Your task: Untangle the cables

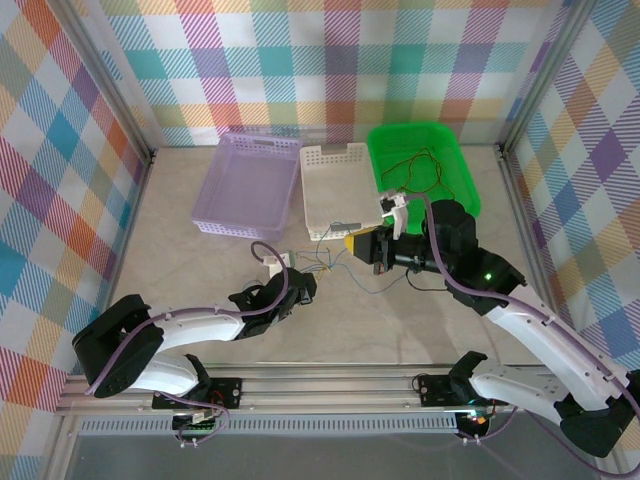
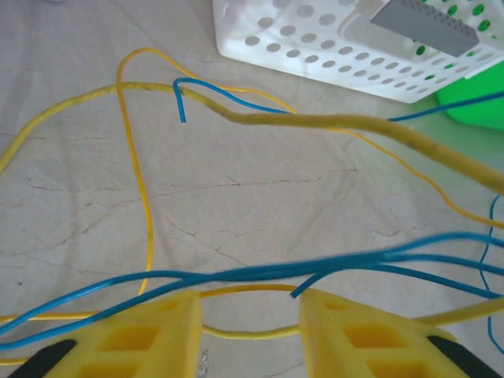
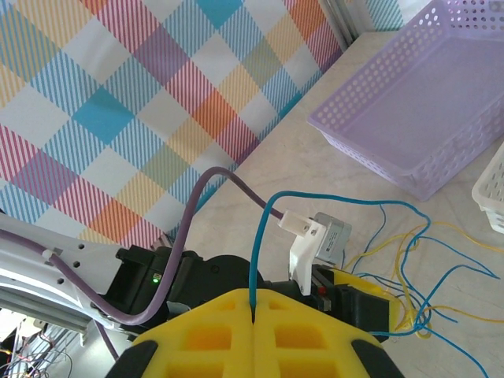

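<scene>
Closing on one strand only matters here: left gripper point(image 2: 248, 307), jaws part-open, straddles the cables point(image 2: 236, 274), seemingly blue and yellow together, on the table point(image 2: 276, 197). At two o'clock, right gripper point(image 3: 253, 303) is clamped on a blue cable point(image 3: 253, 260). Draw apart slowly, below the white basket point(image 2: 315, 47) at twelve.

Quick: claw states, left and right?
Left claw: open, cables crossing the gap, nothing pinched.
Right claw: closed on a blue cable.
</scene>
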Robot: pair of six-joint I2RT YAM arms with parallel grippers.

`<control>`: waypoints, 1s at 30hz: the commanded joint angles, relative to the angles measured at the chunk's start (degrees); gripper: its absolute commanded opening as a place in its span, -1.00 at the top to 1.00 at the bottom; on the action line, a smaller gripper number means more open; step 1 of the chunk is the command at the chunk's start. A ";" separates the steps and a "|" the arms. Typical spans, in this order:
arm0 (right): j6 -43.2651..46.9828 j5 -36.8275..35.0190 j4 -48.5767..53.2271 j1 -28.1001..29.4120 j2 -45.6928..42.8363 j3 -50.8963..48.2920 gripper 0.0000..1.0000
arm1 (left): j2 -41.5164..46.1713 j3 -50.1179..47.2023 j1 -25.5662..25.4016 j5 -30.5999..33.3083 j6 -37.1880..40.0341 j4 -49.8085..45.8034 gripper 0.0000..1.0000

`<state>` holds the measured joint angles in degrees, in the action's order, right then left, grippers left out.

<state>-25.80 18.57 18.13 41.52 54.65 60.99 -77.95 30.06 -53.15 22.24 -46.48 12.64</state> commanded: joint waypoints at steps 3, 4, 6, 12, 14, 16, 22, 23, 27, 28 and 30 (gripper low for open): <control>-0.97 1.13 0.50 -0.30 -2.38 1.49 1.00 | 1.85 0.62 -0.47 3.69 0.28 1.42 0.72; -0.93 0.97 0.75 -0.30 -2.80 1.58 1.00 | 2.22 0.50 -0.47 4.11 0.21 1.25 0.88; -0.59 0.19 1.72 -0.30 -3.49 1.97 1.00 | 3.15 0.28 -0.47 5.05 0.04 0.54 1.00; 0.53 -2.22 4.91 -0.30 -6.52 3.57 1.00 | 7.02 -1.54 -0.39 7.31 -0.04 -0.97 1.00; 1.24 -2.93 6.45 -0.30 -7.28 4.68 1.00 | 8.04 -1.94 -0.30 7.78 0.04 -1.92 1.00; 2.01 -3.77 8.23 -0.30 -7.80 6.14 1.00 | 8.59 -2.44 -0.21 7.83 0.04 -2.52 1.00; 4.62 -6.27 13.47 -0.30 -8.98 11.05 1.00 | 10.76 -4.71 0.73 8.41 -0.98 -4.30 1.00; 5.26 -7.11 14.45 -0.30 -9.20 11.85 1.00 | 11.33 -5.13 1.13 8.46 -1.15 -4.75 1.00; 7.53 -10.58 17.86 -0.30 -10.07 14.44 1.00 | 14.63 -7.21 3.25 8.02 -1.64 -6.47 1.00; 8.05 -11.10 18.55 -0.32 -10.17 15.05 1.00 | 15.68 -7.69 4.04 7.75 -1.66 -6.95 1.00; 8.57 -11.95 19.83 -0.30 -10.36 16.19 1.00 | 17.24 -8.64 5.39 6.87 -1.69 -7.80 1.00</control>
<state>-19.99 9.37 34.92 41.52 45.06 74.76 -62.94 22.76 -49.34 28.80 -47.35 7.20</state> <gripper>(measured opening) 0.042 0.042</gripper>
